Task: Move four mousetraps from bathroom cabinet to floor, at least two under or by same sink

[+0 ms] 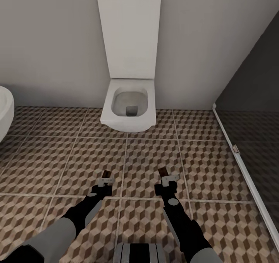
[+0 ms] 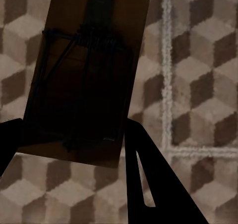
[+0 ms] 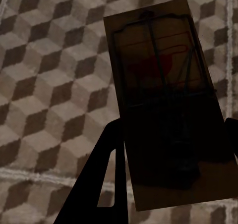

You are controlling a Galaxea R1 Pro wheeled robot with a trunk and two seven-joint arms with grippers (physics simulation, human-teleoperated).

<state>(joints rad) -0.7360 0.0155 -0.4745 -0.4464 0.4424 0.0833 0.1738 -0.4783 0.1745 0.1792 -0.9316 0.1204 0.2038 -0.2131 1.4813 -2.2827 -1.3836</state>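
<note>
I see each end effector clamped on a mousetrap: left end effector [image 1: 106, 176] gripping a dark-wired brown board [image 2: 84, 70], right end effector [image 1: 166, 176] a red-marked one [image 3: 163, 85], above cube-patterned bathroom floor [image 1: 217, 170].

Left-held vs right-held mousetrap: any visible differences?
The left gripper holds its mousetrap with no red mark discernible in its wrist view; the right gripper holds its mousetrap showing a clear red mark. Both are wire-sprung boards held above the tiled bathroom floor.
</note>
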